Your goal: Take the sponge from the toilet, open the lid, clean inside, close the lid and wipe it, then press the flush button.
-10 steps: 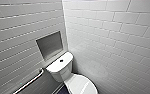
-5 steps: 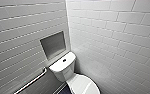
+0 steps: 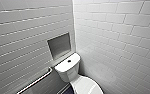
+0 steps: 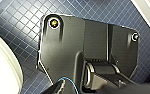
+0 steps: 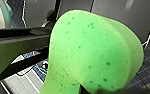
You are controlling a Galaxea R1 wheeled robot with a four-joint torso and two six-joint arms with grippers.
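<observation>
White tiled walls (image 3: 116, 37) meet in a corner, toilet (image 3: 73, 75) set at its foot. Dark blue small-tile floor (image 4: 16, 15) in the left wrist view, white bowl edge (image 4: 3, 70) beside it. The lid (image 3: 87, 86) is down, shut over the bowl. Tank top (image 3: 63, 67) behind the lid, against the wall. Recessed niche (image 3: 59, 45) above the tank, grab bar (image 3: 36, 81) on the same wall. The sponge (image 5: 91, 50) is bright green, up off the floor, pinched at its lower end in the right claw (image 5: 82, 90), which is clenched on it. The flush button (image 3: 69, 60) is dark, mid tank top, untouched.
</observation>
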